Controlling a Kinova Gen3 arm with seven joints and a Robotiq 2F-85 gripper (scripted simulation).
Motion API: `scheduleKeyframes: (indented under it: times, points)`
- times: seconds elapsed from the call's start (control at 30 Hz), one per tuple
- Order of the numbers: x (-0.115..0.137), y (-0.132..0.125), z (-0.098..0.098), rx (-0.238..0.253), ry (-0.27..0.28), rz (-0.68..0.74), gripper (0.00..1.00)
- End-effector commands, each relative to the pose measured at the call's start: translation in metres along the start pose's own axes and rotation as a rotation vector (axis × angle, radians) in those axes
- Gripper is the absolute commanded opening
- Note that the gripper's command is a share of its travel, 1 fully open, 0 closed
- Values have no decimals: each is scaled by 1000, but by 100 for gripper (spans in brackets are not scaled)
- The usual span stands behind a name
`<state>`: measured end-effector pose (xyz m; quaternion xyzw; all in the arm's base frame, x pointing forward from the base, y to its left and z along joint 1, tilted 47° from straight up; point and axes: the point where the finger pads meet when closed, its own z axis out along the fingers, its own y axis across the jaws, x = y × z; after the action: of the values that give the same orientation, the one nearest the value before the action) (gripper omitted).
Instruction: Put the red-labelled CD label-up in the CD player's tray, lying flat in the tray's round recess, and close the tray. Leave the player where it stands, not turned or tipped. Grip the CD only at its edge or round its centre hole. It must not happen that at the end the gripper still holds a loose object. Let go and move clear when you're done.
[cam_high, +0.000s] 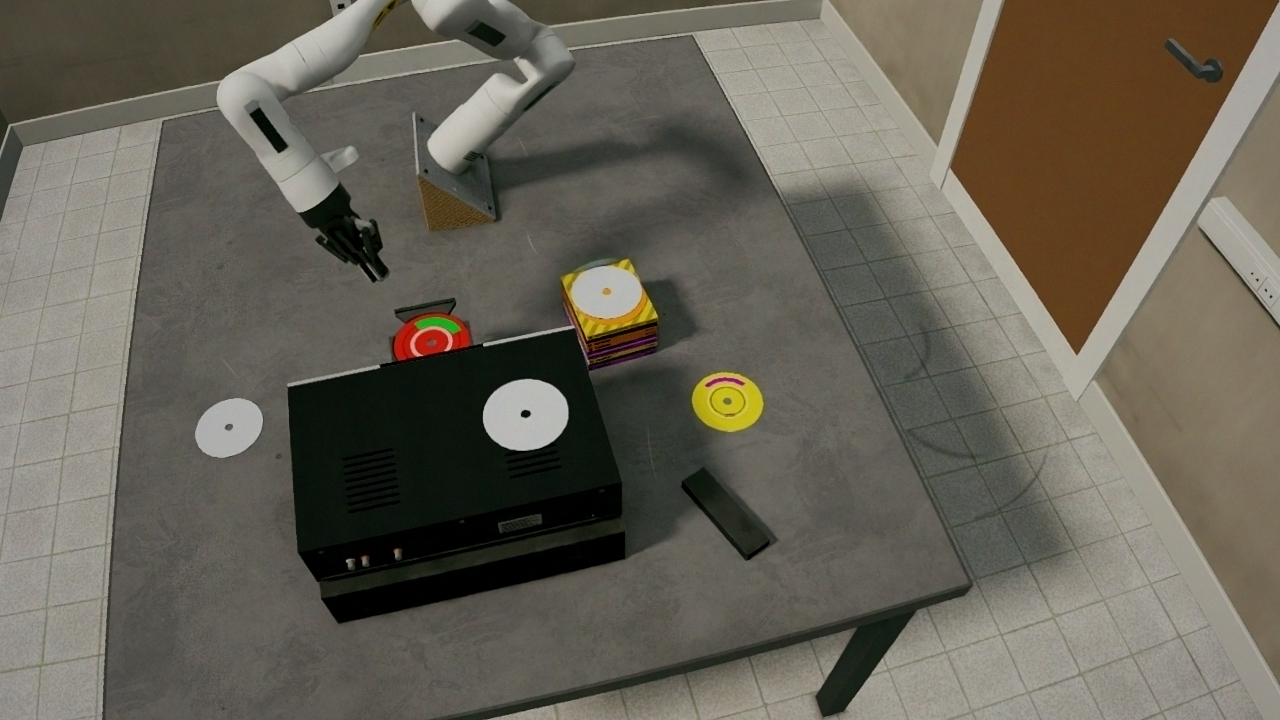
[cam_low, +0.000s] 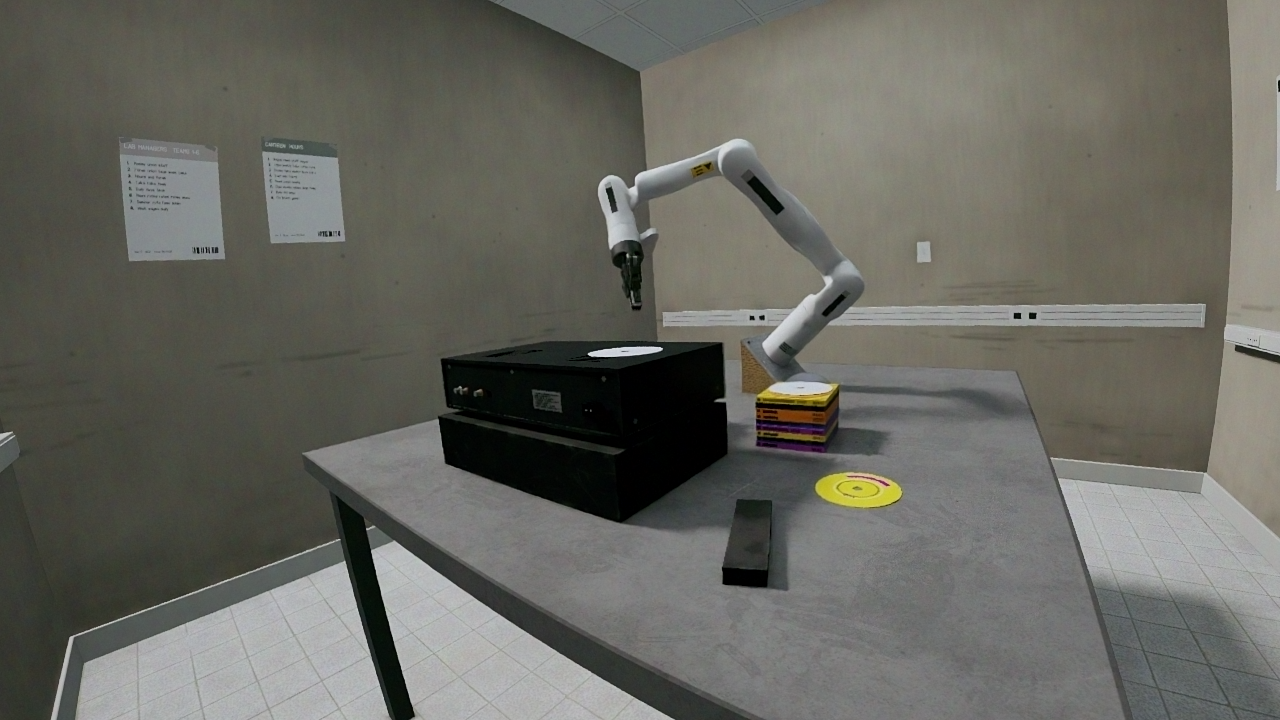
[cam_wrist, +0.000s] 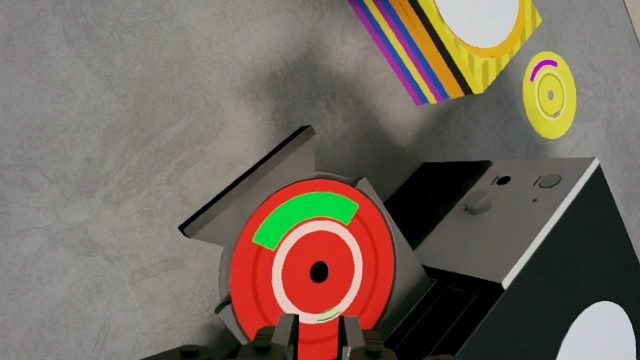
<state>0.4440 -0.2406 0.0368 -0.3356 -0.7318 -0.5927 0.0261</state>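
Observation:
The red-labelled CD (cam_high: 404, 344) (cam_wrist: 380, 250) lies label-up in the round recess of the tray (cam_high: 426, 308) (cam_wrist: 410, 270) and looks flat. The tray stands out from the front of the black CD player (cam_high: 429, 411) (cam_low: 666, 394) (cam_wrist: 555, 260). My gripper (cam_high: 378, 274) (cam_low: 635, 306) (cam_wrist: 318, 341) is open by a narrow gap with nothing between its fingertips. It is above the table, on the tray's front side. In the wrist view the fingertips overlap the lower part of the CD, with no contact visible. The player hides the tray in the exterior view.
A white disc (cam_high: 501, 429) (cam_low: 623, 351) (cam_wrist: 600, 335) lies on the player. A case stack (cam_high: 617, 344) (cam_low: 796, 416) (cam_wrist: 480, 75) with another white disc on top stands beside it. A yellow CD (cam_high: 707, 416) (cam_low: 832, 490) (cam_wrist: 537, 110), a black bar (cam_high: 725, 513) (cam_low: 747, 541) and a white disc (cam_high: 214, 438) lie around.

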Motion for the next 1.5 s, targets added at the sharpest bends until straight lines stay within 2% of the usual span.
scheduleKeyframes:
  times: [0.0,0.67,0.7,1.47]
  points:
    - [0,1,-1,0,-2,-1,24]
    - [0,1,-1,0,-2,-1,24]
    - [0,1,-1,0,-2,-1,10]
    - [2,0,0,-10,-9,48,10]
